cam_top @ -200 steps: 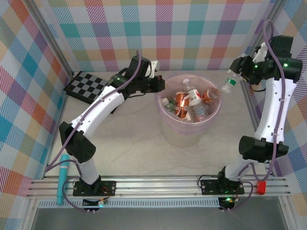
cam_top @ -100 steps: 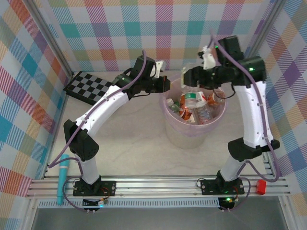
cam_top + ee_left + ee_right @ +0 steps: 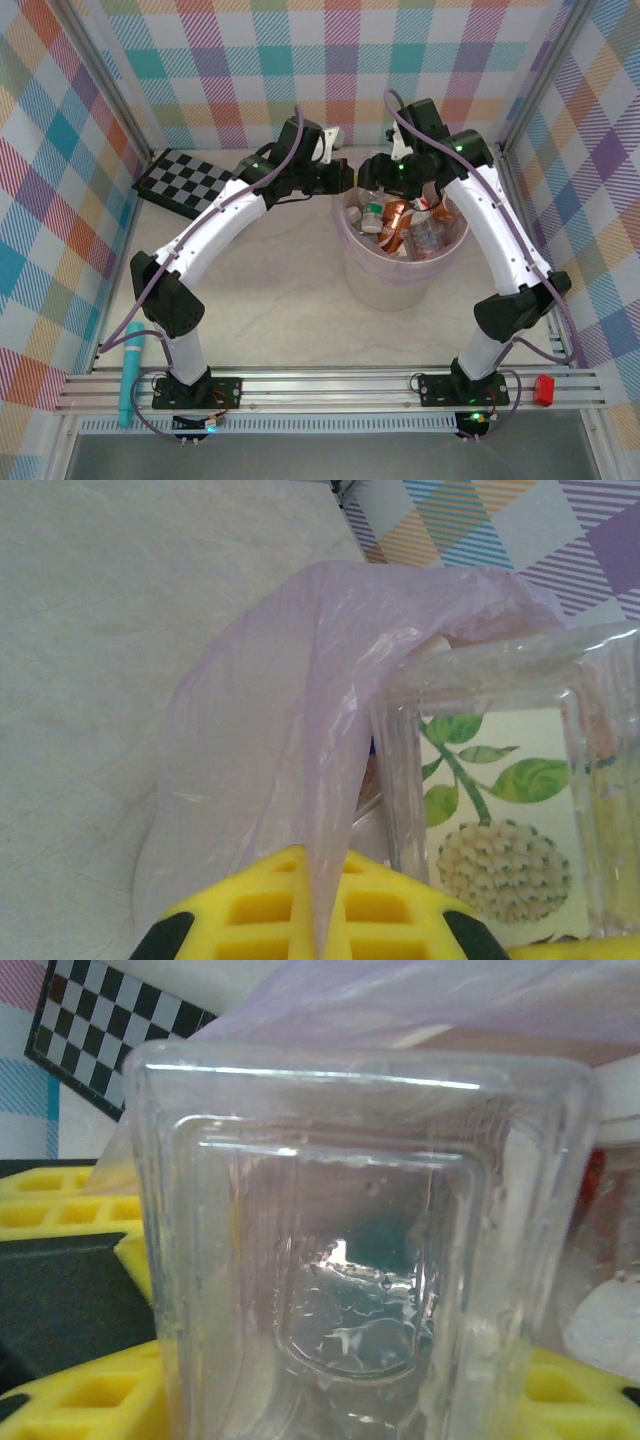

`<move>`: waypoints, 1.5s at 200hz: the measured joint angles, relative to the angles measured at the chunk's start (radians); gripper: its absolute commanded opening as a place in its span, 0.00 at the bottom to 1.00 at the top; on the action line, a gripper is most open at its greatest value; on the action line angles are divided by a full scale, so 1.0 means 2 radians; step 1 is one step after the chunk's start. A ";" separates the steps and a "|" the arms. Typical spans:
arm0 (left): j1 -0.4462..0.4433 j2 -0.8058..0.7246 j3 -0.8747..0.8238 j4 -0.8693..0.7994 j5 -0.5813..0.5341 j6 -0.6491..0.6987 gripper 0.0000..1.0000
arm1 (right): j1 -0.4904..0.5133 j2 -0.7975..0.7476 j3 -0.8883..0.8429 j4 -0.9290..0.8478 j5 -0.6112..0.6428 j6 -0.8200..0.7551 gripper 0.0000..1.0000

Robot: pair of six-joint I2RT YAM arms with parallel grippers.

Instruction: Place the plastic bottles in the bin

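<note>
Clear bottle over bin, upper centre.
Noted left gripper pinched shut on lilac bag at rim; found bottle between right gripper pads, grip or release undeterminable; other bottles inside.

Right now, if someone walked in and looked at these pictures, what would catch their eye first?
Both arms meet over the far left rim of the pink bin, which is heaped with plastic bottles. The left tool pinches the lilac bag at that rim, and a clear bottle sits between the fingers of the right tool, right beside the bag.
</note>
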 measured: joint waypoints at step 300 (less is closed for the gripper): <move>0.029 -0.033 0.016 -0.102 -0.021 0.016 0.00 | -0.089 -0.036 0.075 -0.024 0.038 -0.073 0.78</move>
